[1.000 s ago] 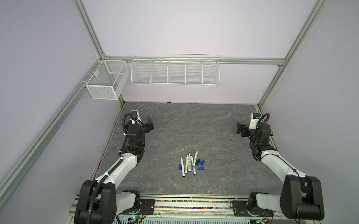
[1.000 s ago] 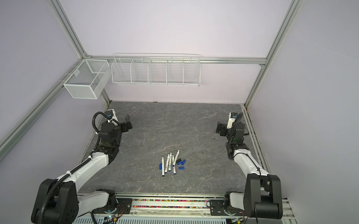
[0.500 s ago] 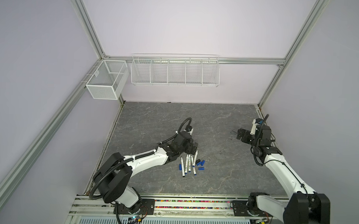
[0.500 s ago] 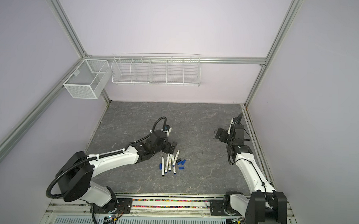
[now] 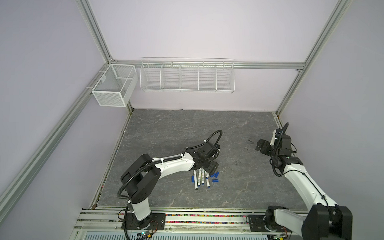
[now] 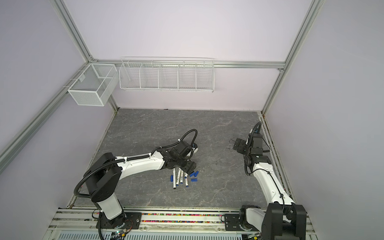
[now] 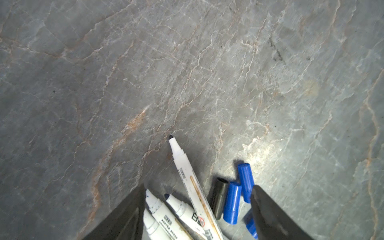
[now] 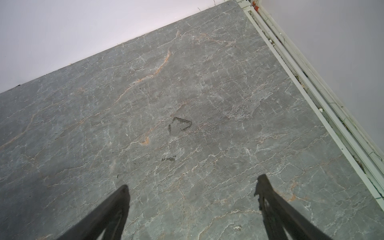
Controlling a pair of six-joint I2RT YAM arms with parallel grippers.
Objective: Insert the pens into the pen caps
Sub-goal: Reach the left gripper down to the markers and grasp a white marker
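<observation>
Pens [image 7: 193, 187] lie uncapped between the spread fingers of the left gripper [image 7: 198, 188], which straddles the pile low over the table [image 7: 187, 72] and clamps nothing. Beside one finger lie the pen caps [image 7: 232, 201], several blue and one black. Well away from the pile, the right gripper [image 8: 193, 182] gapes wide. No pen is capped yet, so every insertion is left. A second ago both arms sat folded back at the sides; the left has since reached the pile.

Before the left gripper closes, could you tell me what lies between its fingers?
Several pens, the black cap and blue caps, seen in the left wrist view.
</observation>
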